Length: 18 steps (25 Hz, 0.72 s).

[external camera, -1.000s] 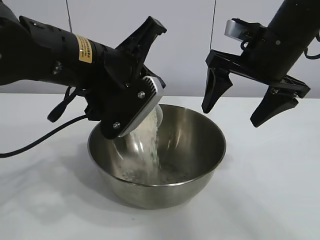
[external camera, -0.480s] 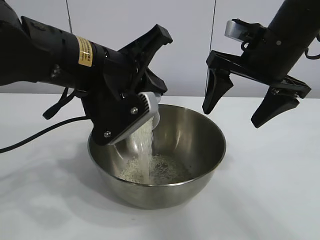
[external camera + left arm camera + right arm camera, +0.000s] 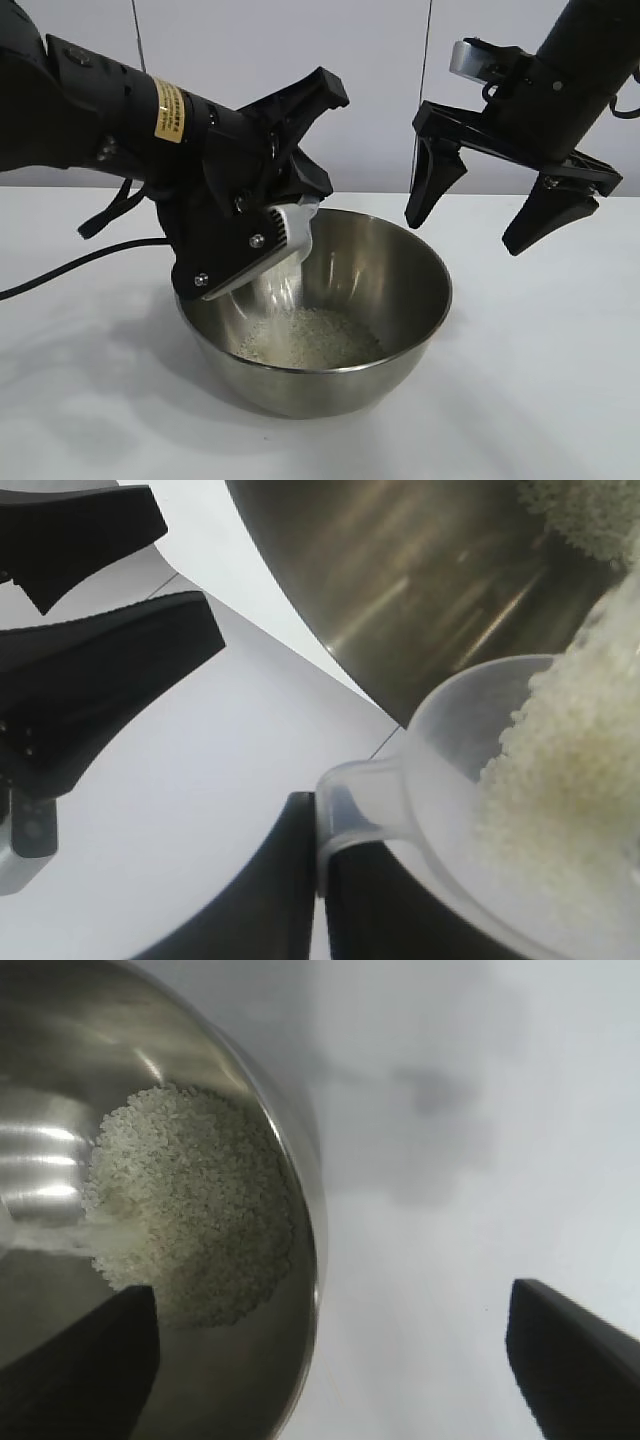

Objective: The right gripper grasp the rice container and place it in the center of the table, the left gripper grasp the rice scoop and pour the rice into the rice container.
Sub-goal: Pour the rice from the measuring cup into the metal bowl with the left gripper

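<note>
We see the left tool (image 3: 262, 232) clamped on the cup (image 3: 470, 770), tipping rice (image 3: 310, 338) into the bowl (image 3: 400, 365); the right tool (image 3: 487, 210) hangs spread wide above the bench (image 3: 540, 400).

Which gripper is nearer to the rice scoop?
Left. The left gripper holds the rice scoop, tipped over the rice container; the right gripper hangs open, above its far rim.

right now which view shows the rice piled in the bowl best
The right wrist view: it looks down on the whole rice heap in the steel bowl. The exterior view sees it low and partly rim-hidden; the left wrist view mostly shows grains leaving the measuring cup.
</note>
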Available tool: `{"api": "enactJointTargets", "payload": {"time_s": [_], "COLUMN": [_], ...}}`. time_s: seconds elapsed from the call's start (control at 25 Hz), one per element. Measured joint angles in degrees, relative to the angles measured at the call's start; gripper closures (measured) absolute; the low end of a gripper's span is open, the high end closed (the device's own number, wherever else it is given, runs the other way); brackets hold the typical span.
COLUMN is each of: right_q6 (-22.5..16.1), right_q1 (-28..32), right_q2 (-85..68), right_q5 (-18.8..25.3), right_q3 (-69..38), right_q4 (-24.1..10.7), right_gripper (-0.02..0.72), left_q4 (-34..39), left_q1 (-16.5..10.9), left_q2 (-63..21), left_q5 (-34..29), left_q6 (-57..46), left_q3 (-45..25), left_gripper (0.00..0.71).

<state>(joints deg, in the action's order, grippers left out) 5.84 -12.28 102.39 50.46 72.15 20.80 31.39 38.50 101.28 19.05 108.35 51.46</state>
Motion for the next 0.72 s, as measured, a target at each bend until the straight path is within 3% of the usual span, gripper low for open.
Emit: {"api": "enactJointTargets", "payload": {"time_s": [0.72], "right_q6": [0.0], "right_q1": [0.0], "right_q2": [0.0], "right_q5": [-0.3], "right_q3": [0.0], "right_q4": [-0.1], "right_gripper": [0.051], "left_q4": [10.1], "left_q1": [0.0], "left_q2": [0.0], "left_q5": [-2.8], "left_q6": [0.2], "left_q3": [0.0], "left_gripper": [0.702]}}
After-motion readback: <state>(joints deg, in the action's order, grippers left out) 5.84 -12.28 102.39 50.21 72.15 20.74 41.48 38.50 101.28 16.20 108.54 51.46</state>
